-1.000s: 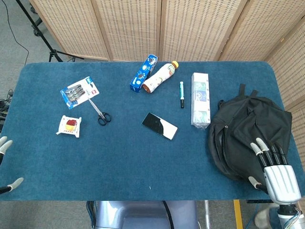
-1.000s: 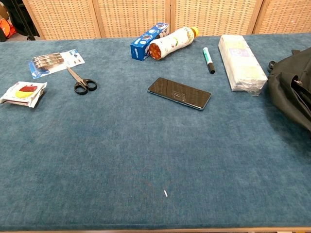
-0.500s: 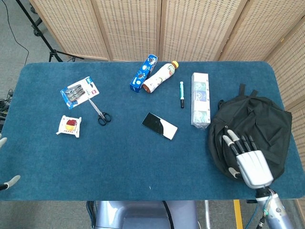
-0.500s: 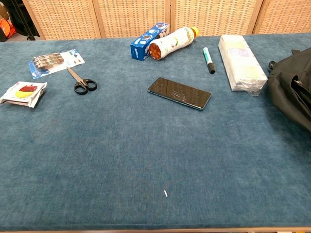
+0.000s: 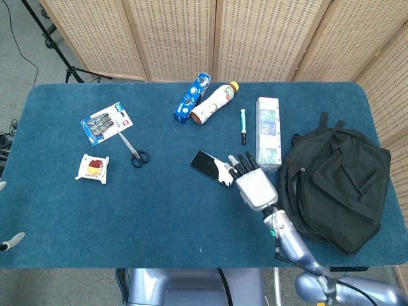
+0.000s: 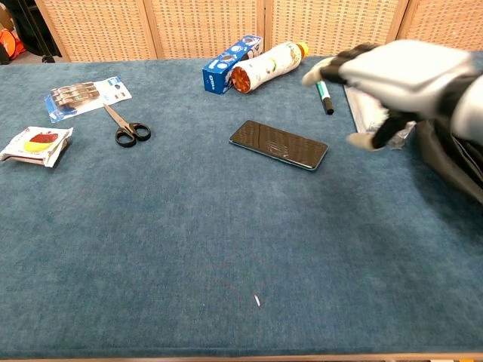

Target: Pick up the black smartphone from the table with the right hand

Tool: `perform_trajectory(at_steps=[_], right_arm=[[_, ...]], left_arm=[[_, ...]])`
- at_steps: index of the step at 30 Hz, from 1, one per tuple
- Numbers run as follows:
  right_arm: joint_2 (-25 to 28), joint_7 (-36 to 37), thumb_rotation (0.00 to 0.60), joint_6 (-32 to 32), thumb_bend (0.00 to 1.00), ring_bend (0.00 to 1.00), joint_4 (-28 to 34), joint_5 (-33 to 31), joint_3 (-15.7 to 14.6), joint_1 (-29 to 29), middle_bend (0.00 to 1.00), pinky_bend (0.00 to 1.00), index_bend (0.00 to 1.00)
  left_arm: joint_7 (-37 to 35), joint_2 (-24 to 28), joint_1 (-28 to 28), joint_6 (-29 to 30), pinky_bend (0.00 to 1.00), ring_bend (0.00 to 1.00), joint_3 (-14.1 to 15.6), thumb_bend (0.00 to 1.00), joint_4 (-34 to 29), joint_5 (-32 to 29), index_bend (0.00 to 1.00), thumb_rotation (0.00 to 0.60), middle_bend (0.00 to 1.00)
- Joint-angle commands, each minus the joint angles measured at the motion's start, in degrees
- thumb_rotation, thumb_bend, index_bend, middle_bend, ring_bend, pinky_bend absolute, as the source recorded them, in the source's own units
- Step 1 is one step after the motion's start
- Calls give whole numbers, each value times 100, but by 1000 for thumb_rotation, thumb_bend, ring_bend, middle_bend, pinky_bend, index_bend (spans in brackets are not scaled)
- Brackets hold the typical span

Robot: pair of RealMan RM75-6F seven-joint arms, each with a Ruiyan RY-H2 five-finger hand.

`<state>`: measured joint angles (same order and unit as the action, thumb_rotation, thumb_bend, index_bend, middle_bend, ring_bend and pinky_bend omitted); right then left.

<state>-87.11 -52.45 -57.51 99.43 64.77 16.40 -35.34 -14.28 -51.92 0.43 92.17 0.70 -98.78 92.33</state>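
**Right hand arrives over the phone, fingers spread**

Head view: the right hand [image 5: 250, 180] hangs just above the near end of the black smartphone [image 5: 210, 166], fingers apart and holding nothing — palm down, forearm running back toward the table's near edge. Half a second ago it was over the black backpack [image 5: 338, 185]; it has swung left. Only fingertips of the left hand [image 5: 9, 241] show at the frame's left edge, spread wide with nothing between them.

Chest view: the right hand [image 6: 392, 79] hovers right of the smartphone [image 6: 278, 144], not touching it — before, this view showed no hand. The phone lies flat on the blue table [image 6: 189, 249], unmoved.
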Motion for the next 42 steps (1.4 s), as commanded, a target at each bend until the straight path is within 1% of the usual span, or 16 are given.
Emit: perform_trajectory(at_steps=[1,4,9,15,17,22,26,33,38,42], right_arm=[[-813,-705,600,86,414,0,-657,-752,194,-660,0,0,107],[-1203,-1013,600,-74,414,0,-979,-1070,221,-924,0,0,107],[-1691,-1326,600,-307,414,0,-1351,-1558,247,-1214,0,0,107],[-2180,-1448,600,-484,415,0,-1861,-1978,310,-1501,0,0,107],[-2299,-1412,600,-530,414,0,-1934,-2109,330,-1542,0,0,107],[-2476,-1361,600,-596,414,0,-2124,-2244,289,-1648,0,0,107],[-2605,-1281,600,-599,420,0,-2386,-2444,353,-1716,0,0,107],[-2771,-1135,600,-538,440,0,-2730,-2620,408,-1850,0,0,107],[-2828,-1090,600,-492,481,0,-2948,-2570,377,-1968,10,0,107],[-2879,-1009,600,-448,493,0,-3158,-2561,373,-2028,19,0,107]], left_arm=[[-71,34,-30,-62,51,0,25,0,8,30,59,600,0],[-165,69,-44,-94,51,0,48,0,24,64,59,600,0],[-348,123,-51,-99,51,0,65,0,61,92,59,600,0],[-477,161,-54,-87,51,0,77,0,98,119,59,600,0],[-496,165,-56,-90,51,0,75,0,104,111,59,600,0],[-484,167,-78,-137,51,0,88,0,98,123,59,600,0],[-494,165,-67,-102,51,0,86,0,96,129,59,600,0],[-476,166,-90,-155,51,0,87,0,91,105,59,600,0],[-500,171,-73,-112,51,0,103,0,83,147,59,600,0],[-551,171,-56,-60,51,0,93,0,109,141,59,600,0]])
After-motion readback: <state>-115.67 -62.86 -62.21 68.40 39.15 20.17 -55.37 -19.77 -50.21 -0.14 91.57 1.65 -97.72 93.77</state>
